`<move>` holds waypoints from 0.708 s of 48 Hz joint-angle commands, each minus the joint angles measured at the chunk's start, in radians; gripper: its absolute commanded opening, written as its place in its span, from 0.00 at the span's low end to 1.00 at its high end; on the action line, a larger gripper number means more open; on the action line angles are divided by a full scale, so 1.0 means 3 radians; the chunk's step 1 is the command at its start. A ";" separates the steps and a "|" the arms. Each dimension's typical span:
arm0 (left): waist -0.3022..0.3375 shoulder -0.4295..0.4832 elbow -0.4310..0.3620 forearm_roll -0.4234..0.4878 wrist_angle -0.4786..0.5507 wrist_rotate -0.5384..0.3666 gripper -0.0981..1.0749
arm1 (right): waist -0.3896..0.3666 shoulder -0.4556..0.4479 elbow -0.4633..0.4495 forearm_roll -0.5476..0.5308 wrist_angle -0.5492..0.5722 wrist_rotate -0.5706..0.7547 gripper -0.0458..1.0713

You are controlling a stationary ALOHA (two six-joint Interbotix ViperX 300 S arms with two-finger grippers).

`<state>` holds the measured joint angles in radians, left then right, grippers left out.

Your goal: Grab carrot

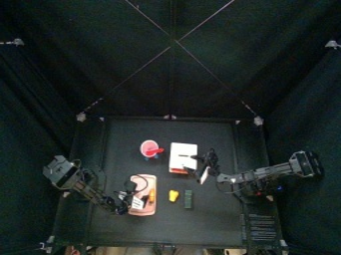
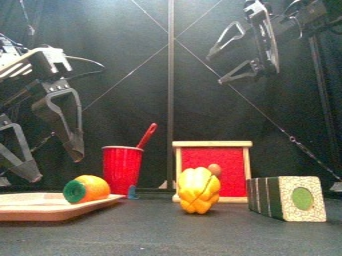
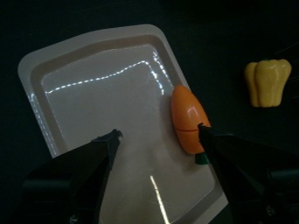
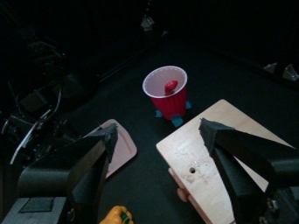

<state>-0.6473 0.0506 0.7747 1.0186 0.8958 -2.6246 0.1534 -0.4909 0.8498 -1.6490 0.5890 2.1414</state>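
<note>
The carrot [image 3: 190, 116] is a short orange piece with a green end. It lies on the edge of the salmon-pink tray [image 3: 100, 96]. It also shows in the front view [image 2: 88, 187] and faintly in the top view [image 1: 139, 182]. My left gripper [image 3: 156, 144] is open and hangs above the tray, with the carrot just inside one jaw and untouched. In the front view the left gripper [image 2: 40, 150] hangs above the tray [image 2: 34, 205]. My right gripper [image 4: 158, 140] is open and empty, high in the front view [image 2: 247, 45], above the board.
A yellow pepper [image 2: 198, 190] stands beside the tray. A red cup [image 4: 167, 87] with a red spoon stands at the back left. A wooden board [image 4: 228, 162] with a red face lies beside the cup. A green-faced block [image 2: 289, 197] sits at the front right.
</note>
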 commanded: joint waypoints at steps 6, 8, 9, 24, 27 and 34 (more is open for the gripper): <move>0.0000 -0.0215 0.0026 0.0107 -0.0066 0.0169 0.96 | 0.0010 -0.0051 -0.0031 -0.0005 0.0010 0.0005 0.97; 0.0015 -0.0286 0.0046 0.0118 -0.0123 0.0276 0.96 | 0.0010 -0.0051 -0.0031 -0.0005 0.0010 0.0005 0.97; 0.0020 -0.0322 0.0051 0.0123 -0.0153 0.0327 0.96 | 0.0005 -0.0051 -0.0031 -0.0005 0.0010 0.0000 0.97; 0.0343 -0.1002 0.0138 -0.0215 -0.0941 0.1544 0.96 | -0.0010 -0.0051 -0.0031 -0.0005 0.0010 0.0005 0.97; 0.0445 -0.1135 0.0143 -0.0460 -0.1074 0.1902 0.96 | -0.0010 -0.0056 -0.0031 -0.0005 0.0010 0.0000 0.97; 0.0634 -0.1401 0.0128 -0.1079 -0.0997 0.2833 0.96 | -0.0015 -0.0056 -0.0031 -0.0005 0.0010 0.0000 0.97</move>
<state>-0.4878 -0.3206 0.8283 0.7885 0.5798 -1.8960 0.1503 -0.4909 0.8483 -1.6475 0.5890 2.1414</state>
